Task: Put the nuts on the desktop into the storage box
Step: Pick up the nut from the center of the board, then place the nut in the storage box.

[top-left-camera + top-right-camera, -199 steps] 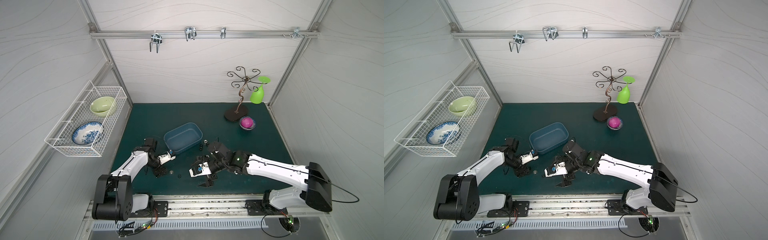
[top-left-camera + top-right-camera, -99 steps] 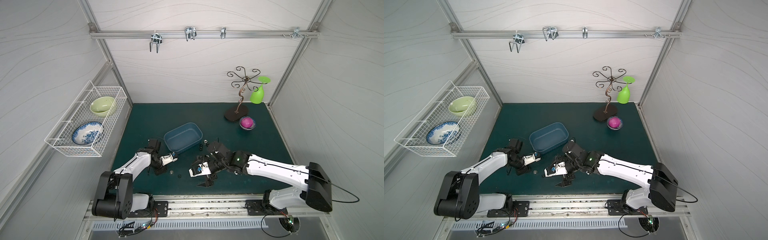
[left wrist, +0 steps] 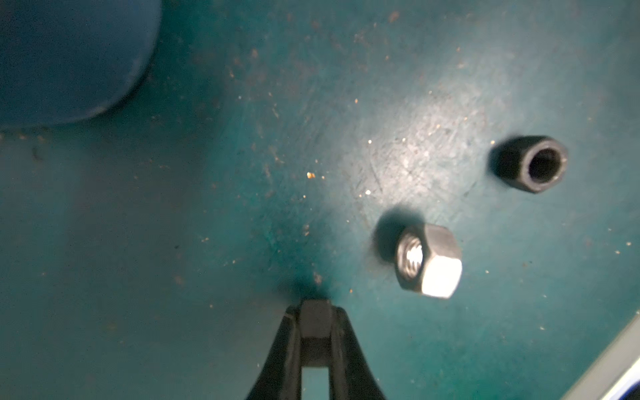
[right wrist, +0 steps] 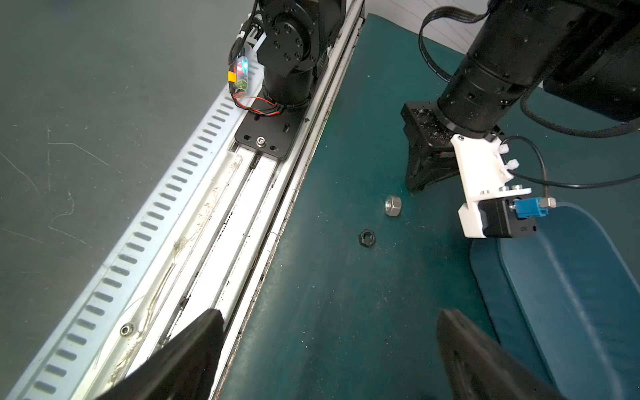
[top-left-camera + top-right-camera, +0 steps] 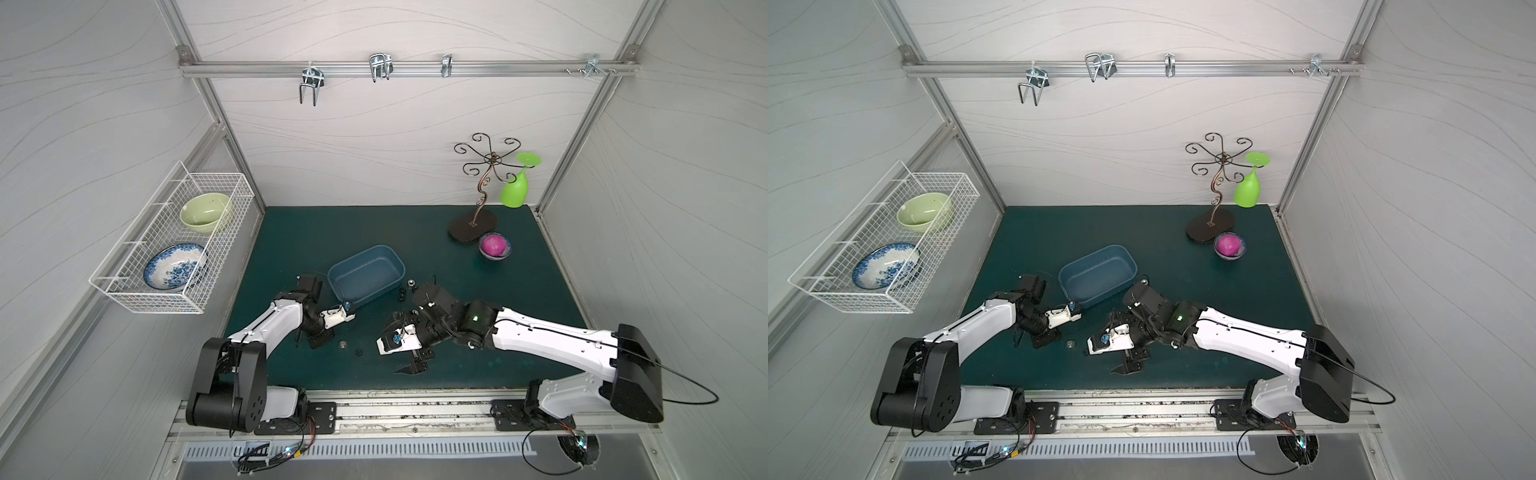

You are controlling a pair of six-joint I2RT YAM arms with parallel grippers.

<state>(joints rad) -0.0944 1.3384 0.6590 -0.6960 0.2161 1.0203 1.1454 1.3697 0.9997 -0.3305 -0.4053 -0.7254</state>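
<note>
Near the left front of the desktop [image 5: 291, 232], the left gripper [image 3: 314, 311] is low at the surface and pinches a small dark piece that looks like a black nut, the pinched nut [image 3: 313, 329]. The carry will likely go best with a straight lift first, then a swing far and right to the storage box [image 5: 365, 272], clearing its rim and letting go low over its floor so nothing bounces out. That nut is squat, with no real long axis; where its bore points I cannot tell. Just right lies a silver nut [image 3: 429, 259], seemingly tipped with its bore sideways, then a loose black nut [image 4: 366, 237] lying flat, bore up. Further right, the right gripper [image 4: 325, 332] is spread wide and empty, near more nuts [image 5: 402, 296] beside the box's right end.
</note>
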